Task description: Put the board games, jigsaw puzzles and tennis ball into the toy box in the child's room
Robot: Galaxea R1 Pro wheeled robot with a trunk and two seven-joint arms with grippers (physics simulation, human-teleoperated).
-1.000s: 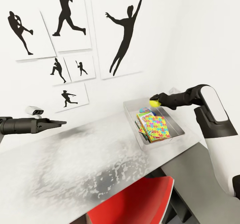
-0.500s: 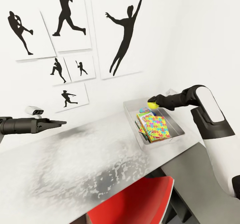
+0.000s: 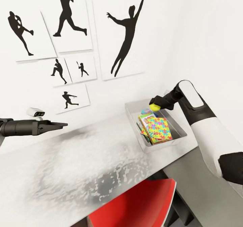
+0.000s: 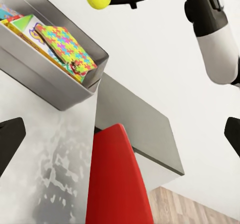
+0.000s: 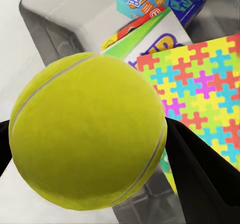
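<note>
Red chair (image 3: 138, 203) nearest, tucked under the table (image 3: 77, 166). Left gripper (image 3: 62, 124) over bare tabletop, fingers spread, empty. Toy box (image 3: 179, 127) holds jigsaw puzzle (image 3: 158, 129) atop board games (image 5: 160, 1). Right gripper (image 3: 154, 104) clamps tennis ball (image 3: 155, 106) above the box's far end; silhouette posters (image 3: 125, 31) behind.

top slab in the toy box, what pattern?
Interlocking jigsaw puzzle pieces in yellow, pink, green and blue; clearest in the right wrist view.

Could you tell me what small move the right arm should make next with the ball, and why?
Probably open the right gripper and drop the tennis ball. The ball hangs above the far end of the toy box, over bare bin floor beside the stacked games and puzzle, so it should land inside.
</note>
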